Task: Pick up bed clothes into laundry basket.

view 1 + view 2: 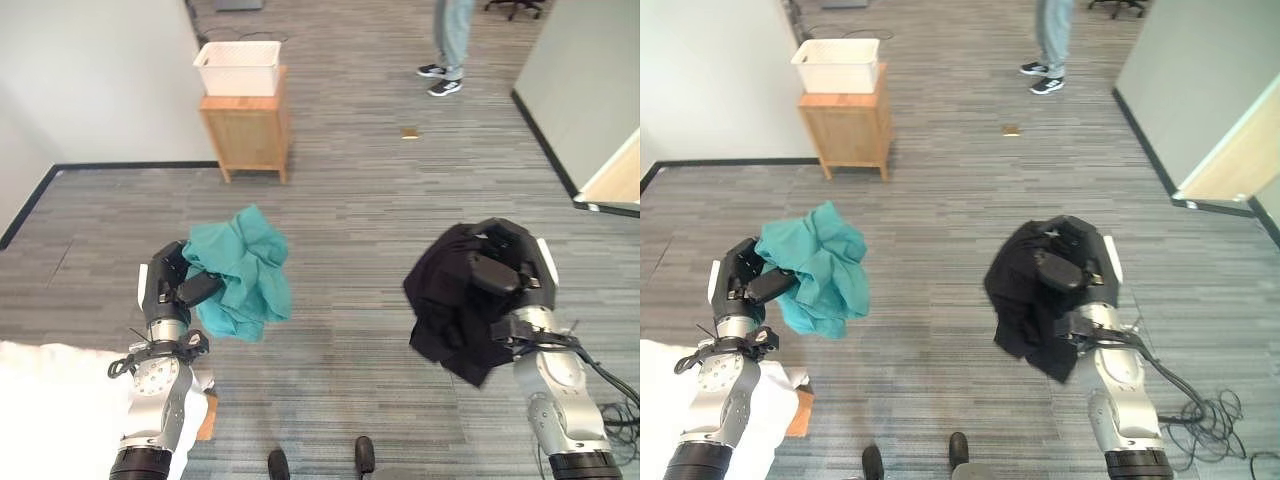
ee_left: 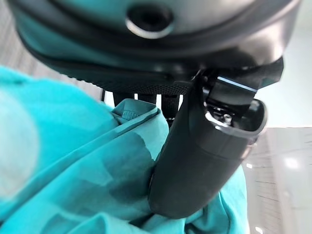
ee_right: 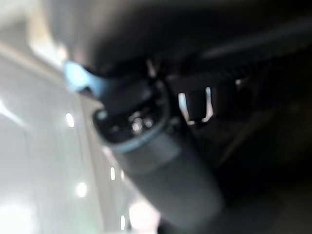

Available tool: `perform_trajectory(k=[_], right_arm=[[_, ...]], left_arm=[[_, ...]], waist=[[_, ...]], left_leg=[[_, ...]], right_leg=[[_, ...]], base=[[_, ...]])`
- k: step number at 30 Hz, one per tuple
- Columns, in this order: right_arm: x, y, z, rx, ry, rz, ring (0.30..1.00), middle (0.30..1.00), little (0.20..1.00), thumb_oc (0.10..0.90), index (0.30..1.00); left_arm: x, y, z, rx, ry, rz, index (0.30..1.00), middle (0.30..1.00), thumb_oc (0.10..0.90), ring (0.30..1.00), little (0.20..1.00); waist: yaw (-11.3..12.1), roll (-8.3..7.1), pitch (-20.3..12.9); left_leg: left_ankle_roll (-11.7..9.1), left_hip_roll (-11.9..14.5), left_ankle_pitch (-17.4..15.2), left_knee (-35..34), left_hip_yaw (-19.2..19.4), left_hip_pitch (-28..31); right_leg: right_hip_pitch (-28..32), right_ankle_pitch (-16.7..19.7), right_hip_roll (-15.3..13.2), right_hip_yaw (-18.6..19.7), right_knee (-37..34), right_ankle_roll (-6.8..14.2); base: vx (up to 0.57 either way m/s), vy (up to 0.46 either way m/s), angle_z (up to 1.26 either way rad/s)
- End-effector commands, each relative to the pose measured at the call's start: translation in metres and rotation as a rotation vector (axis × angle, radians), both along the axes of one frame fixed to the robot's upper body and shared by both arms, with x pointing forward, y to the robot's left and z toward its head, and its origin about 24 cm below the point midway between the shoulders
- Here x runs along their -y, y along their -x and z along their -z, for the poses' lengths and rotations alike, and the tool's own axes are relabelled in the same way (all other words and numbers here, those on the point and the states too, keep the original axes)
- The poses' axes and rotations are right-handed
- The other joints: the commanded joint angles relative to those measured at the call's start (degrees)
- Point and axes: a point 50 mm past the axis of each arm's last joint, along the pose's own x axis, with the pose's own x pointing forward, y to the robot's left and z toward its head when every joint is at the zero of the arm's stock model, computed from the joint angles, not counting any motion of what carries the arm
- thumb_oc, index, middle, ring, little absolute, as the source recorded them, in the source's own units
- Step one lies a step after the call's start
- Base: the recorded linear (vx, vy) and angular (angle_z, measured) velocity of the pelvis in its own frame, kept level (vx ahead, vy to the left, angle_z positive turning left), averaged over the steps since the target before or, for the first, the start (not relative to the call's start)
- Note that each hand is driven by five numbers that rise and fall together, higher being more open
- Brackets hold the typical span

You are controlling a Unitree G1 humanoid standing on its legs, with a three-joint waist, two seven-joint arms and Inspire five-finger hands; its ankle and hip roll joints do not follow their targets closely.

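Note:
My left hand point(image 1: 178, 283) is held up above the floor, shut on a crumpled teal garment point(image 1: 245, 272) that hangs from it to the right. In the left wrist view the thumb point(image 2: 204, 161) presses into the teal cloth point(image 2: 87, 175). My right hand point(image 1: 505, 268) is raised at the right, shut on a black garment point(image 1: 455, 305) that drapes down its left side. The white laundry basket point(image 1: 238, 67) stands far ahead on a small wooden cabinet point(image 1: 247, 130) by the wall.
White bedding point(image 1: 50, 410) lies at the lower left. A person's legs and shoes point(image 1: 445, 60) stand at the far end of the floor. A grey partition with a black base point(image 1: 570, 100) runs along the right. A small brown scrap point(image 1: 409, 132) lies on the floor.

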Motion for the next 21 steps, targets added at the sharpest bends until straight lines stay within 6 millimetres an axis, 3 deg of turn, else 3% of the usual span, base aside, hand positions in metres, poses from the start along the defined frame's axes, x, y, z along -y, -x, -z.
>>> perform_trajectory(k=[1,3,4,6,7,9,10,11,12,13,14,16,17,19,20,21], right_arm=[[0.016,0.0,-0.062,0.309,0.03,0.063,0.3,0.3,0.3,0.4,0.3],[0.016,0.0,-0.062,0.309,0.03,0.063,0.3,0.3,0.3,0.4,0.3],[0.03,0.018,-0.045,0.249,0.042,0.129,0.3,0.3,0.3,0.4,0.3],[0.032,0.021,-0.041,0.237,0.034,0.14,0.3,0.3,0.3,0.4,0.3],[0.032,0.021,-0.041,0.238,0.034,0.139,0.3,0.3,0.3,0.4,0.3],[0.033,0.024,-0.036,0.231,0.017,0.149,0.3,0.3,0.3,0.4,0.3],[0.033,0.025,-0.033,0.226,0.002,0.155,0.3,0.3,0.3,0.4,0.3],[0.033,0.025,-0.033,0.226,0.002,0.155,0.3,0.3,0.3,0.4,0.3],[0.035,0.027,-0.033,0.229,-0.002,0.159,0.3,0.3,0.3,0.4,0.3],[0.037,0.028,-0.032,0.227,-0.005,0.166,0.3,0.3,0.3,0.4,0.3],[0.037,0.028,-0.032,0.226,-0.006,0.167,0.3,0.3,0.3,0.4,0.3],[0.039,0.03,-0.03,0.223,-0.013,0.179,0.3,0.3,0.3,0.4,0.3],[0.041,0.033,-0.03,0.221,-0.009,0.185,0.3,0.3,0.3,0.4,0.3],[0.044,0.036,-0.029,0.211,0.004,0.201,0.3,0.3,0.3,0.4,0.3],[0.047,0.037,-0.032,0.222,0.024,0.207,0.3,0.3,0.3,0.4,0.3],[0.047,0.037,-0.033,0.222,0.026,0.207,0.3,0.3,0.3,0.4,0.3]], left_arm=[[-0.02,-0.01,-0.056,0.234,-0.116,-0.026,0.3,0.3,0.4,0.3,0.3],[-0.02,-0.01,-0.056,0.234,-0.116,-0.026,0.3,0.3,0.4,0.3,0.3],[-0.031,0.002,-0.05,0.209,-0.116,-0.071,0.3,0.3,0.4,0.3,0.3],[-0.033,0.001,-0.062,0.249,-0.143,-0.07,0.3,0.3,0.4,0.3,0.3],[-0.033,0.001,-0.062,0.25,-0.143,-0.07,0.3,0.3,0.4,0.3,0.3],[-0.036,0.001,-0.073,0.29,-0.167,-0.081,0.3,0.3,0.4,0.3,0.3],[-0.039,0.001,-0.08,0.32,-0.174,-0.094,0.3,0.3,0.4,0.3,0.3],[-0.039,0.001,-0.08,0.32,-0.174,-0.094,0.3,0.3,0.4,0.3,0.3],[-0.039,-0.001,-0.09,0.363,-0.183,-0.089,0.3,0.3,0.4,0.3,0.3],[-0.037,-0.003,-0.093,0.378,-0.183,-0.083,0.3,0.3,0.4,0.3,0.3],[-0.037,-0.004,-0.093,0.378,-0.183,-0.083,0.3,0.3,0.4,0.3,0.3],[-0.036,-0.007,-0.096,0.394,-0.172,-0.082,0.3,0.3,0.4,0.3,0.3],[-0.032,-0.012,-0.098,0.402,-0.165,-0.063,0.3,0.3,0.4,0.3,0.3],[-0.028,-0.013,-0.096,0.399,-0.154,-0.05,0.3,0.3,0.4,0.3,0.3],[-0.026,-0.013,-0.092,0.395,-0.136,-0.047,0.3,0.3,0.4,0.3,0.3],[-0.026,-0.013,-0.091,0.395,-0.134,-0.047,0.3,0.3,0.4,0.3,0.3]], waist=[[-0.57,-1.81,-5.16],[-0.57,-1.81,-5.16],[-2.04,-2.01,-2.47],[-3.2,-1.43,-0.99],[-3.11,-1.5,-0.98],[-4.22,-0.52,-0.02],[-5.14,-0.24,-0.31],[-5.18,-0.14,-0.39],[-6.61,-0.58,-0.9],[-7.7,-0.82,-1.24],[-7.78,-0.45,-1.15],[-9.15,-0.94,-1.89],[-10.01,-0.58,-2.55],[-11.16,-0.11,-3.37],[-11.4,0.13,-4.16],[-11.76,0.41,-4.2]], left_leg=[[2.09,-0.94,-6.49,3.85,1.86,-1.89],[2.09,-0.94,-6.49,3.85,1.86,-1.89],[5.46,-3.06,-10.25,5.0,0.75,1.51],[6.21,-3.02,-10.52,4.99,0.24,2.41],[6.16,-3.01,-10.54,4.96,0.34,2.35],[5.96,-1.86,-11.05,4.45,-0.29,3.45],[5.08,-1.44,-11.97,3.95,0.17,5.06],[5.02,-1.31,-12.11,3.82,0.14,5.18],[3.49,-1.31,-14.02,3.13,0.25,7.91],[2.55,-1.13,-15.0,2.6,-0.02,9.82],[2.57,-0.79,-15.1,2.41,-0.11,10.09],[0.96,0.2,-16.55,2.12,-0.25,13.26],[-0.35,1.76,-17.64,2.28,-0.63,15.93],[-1.82,3.88,-17.63,2.96,-1.76,18.28],[-3.55,6.67,-14.39,5.67,-1.97,19.49],[-3.79,7.08,-14.34,5.7,-2.32,19.31]], right_leg=[[-2.19,-10.07,-3.08,5.92,7.76,4.49],[-2.19,-10.07,-3.08,5.92,7.76,4.49],[-9.28,-1.42,-5.13,9.63,26.92,7.01],[-13.55,2.8,-3.84,11.79,33.75,5.85],[-13.95,2.67,-3.74,11.94,34.3,5.78],[-18.53,-0.21,-0.69,13.18,38.17,5.27],[-21.52,-4.09,0.26,12.77,34.99,5.39],[-21.44,-4.36,0.34,12.65,35.01,5.35],[-23.33,-6.5,0.66,12.41,25.9,6.48],[-23.52,-6.24,1.26,12.75,18.98,7.34],[-22.63,-5.8,1.36,12.44,17.62,7.45],[-23.31,-4.33,1.66,12.76,8.11,8.27],[-23.28,-2.38,1.89,10.46,2.36,9.39],[-23.37,-1.59,2.09,8.53,1.79,9.71],[-23.45,-0.01,1.73,6.75,6.55,9.36],[-23.71,-0.45,1.84,6.28,7.21,9.19]], base=[[0.0,0.0,0.17],[0.17,0.123,0.16],[0.4,0.279,0.01],[0.26,0.175,-0.2],[0.08,0.025,0.14],[0.21,-0.006,0.4],[0.27,-0.021,0.03],[0.47,-0.11,-0.36],[0.45,-0.143,-0.33],[0.45,-0.128,-0.29],[0.31,-0.079,-0.06],[0.45,-0.206,0.14],[0.66,-0.395,0.3],[0.6,-0.482,0.53],[0.41,-0.417,0.95],[0.43,-0.443,0.88]])
